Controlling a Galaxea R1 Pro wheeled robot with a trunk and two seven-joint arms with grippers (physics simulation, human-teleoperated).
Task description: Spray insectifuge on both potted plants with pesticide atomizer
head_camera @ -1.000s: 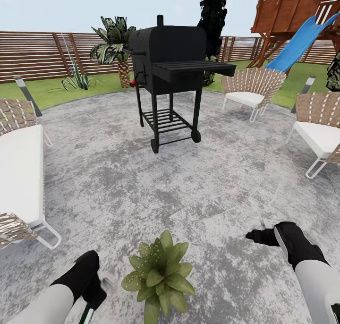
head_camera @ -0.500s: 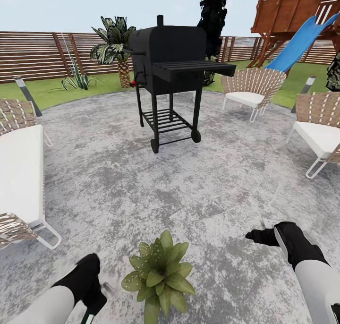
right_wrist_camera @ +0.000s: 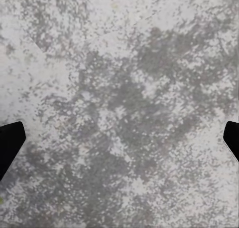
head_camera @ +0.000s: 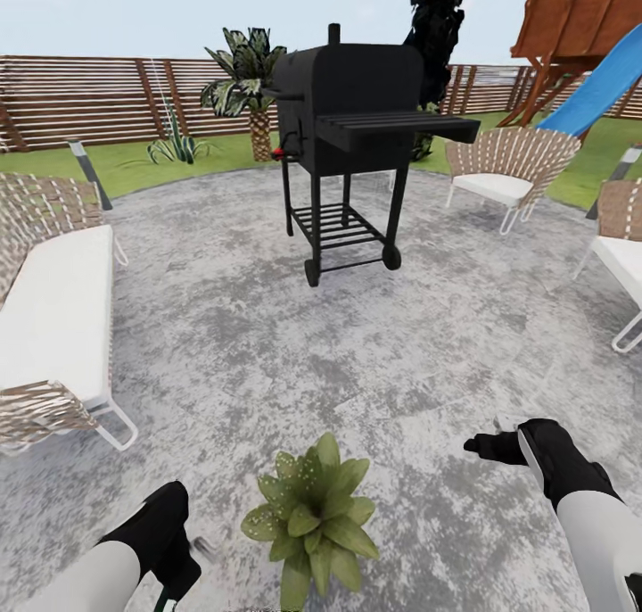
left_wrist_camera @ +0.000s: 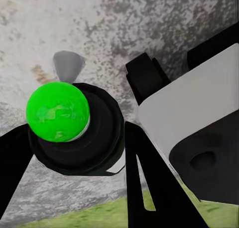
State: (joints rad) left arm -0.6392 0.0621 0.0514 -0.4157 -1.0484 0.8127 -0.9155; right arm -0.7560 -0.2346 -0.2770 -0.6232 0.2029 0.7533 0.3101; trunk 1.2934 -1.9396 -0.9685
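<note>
Mottled grey patio (head_camera: 267, 344) lay under the robot, whose left gripper (head_camera: 174, 563) clamped the pesticide atomizer (left_wrist_camera: 74, 133) just beside one potted plant (head_camera: 312, 523), right gripper (head_camera: 495, 447) spread empty; spraying seemed underway, next calling for aiming over the leaves.

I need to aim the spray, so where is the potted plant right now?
In the head view the potted plant sits low on the grey patio, just right of the left gripper and well in front of the black grill.
</note>
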